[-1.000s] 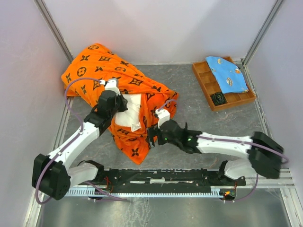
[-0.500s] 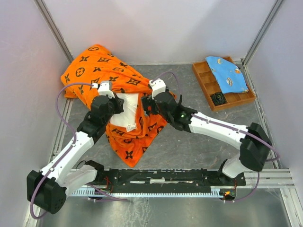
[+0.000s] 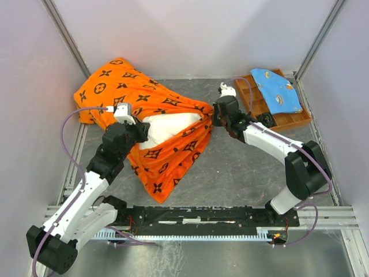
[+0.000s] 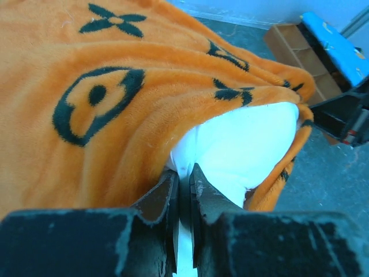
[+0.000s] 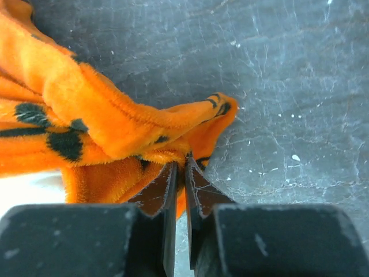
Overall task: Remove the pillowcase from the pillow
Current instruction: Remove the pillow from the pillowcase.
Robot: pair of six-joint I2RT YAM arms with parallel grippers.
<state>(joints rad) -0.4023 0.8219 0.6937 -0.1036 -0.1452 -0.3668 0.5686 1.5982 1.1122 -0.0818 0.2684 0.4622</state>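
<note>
Here's the left gripper [image 4: 184, 173] right at the mouth of the cover, jaws pressed nearly together with a thin fold of white pillow [image 4: 248, 144] fabric pinched between them, and on the far side the right gripper [image 5: 180, 164] has its jaws clamped just as tightly on the orange hem, the corner of the pillowcase [image 5: 104, 121] poking out past the tips over the bare grey counter [image 5: 277, 86]. From the top camera the two arms are spread wide, left one reaching in from the near left, right one stretched out toward the wooden tray [image 3: 248, 97] at the far right, and the orange fabric runs taut between them in long folds. The opening gapes toward the near side and a wedge of white shows inside it, between the two grippers. Most of the pillow sits under the cover, which bulges up into the far left corner against the wall, while a loose flap of orange hangs down toward the near edge of the counter. In the tray a light-blue cloth [image 3: 277, 89] lies across the compartments, a small dark object [image 3: 266, 119] beside it, just behind the right wrist
</note>
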